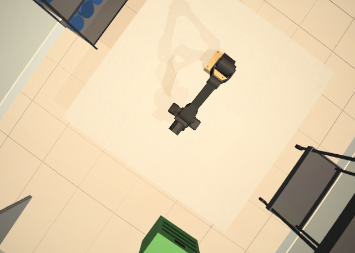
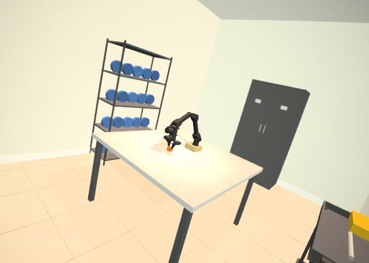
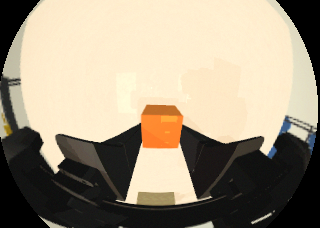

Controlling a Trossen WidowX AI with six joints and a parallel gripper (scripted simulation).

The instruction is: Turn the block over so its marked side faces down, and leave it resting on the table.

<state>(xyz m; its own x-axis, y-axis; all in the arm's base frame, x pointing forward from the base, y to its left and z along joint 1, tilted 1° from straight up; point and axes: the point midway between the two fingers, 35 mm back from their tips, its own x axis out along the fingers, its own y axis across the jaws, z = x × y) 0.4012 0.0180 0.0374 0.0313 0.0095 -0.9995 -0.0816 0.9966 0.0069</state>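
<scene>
An orange block (image 2: 169, 149) (image 3: 161, 136) sits between the fingertips of my gripper (image 2: 170, 147) (image 3: 160, 127), which is shut on it. In the exterior view the block seems to be a little above the table (image 1: 243, 147) (image 2: 196, 179), with a faint shadow beneath it. In the wrist view a darker face is at the block's far top edge and a brighter face is towards the camera. That bright face has a small paler patch; I cannot tell whether it is the mark. In the top view the arm hides the block and fingertips.
The arm's wooden base (image 1: 213, 60) (image 2: 192, 147) stands on the table behind the gripper. Around the table are a shelf rack with blue rolls (image 2: 127, 68), a dark cabinet (image 2: 268, 129), a cart (image 1: 303, 184) and a green box (image 1: 169, 241).
</scene>
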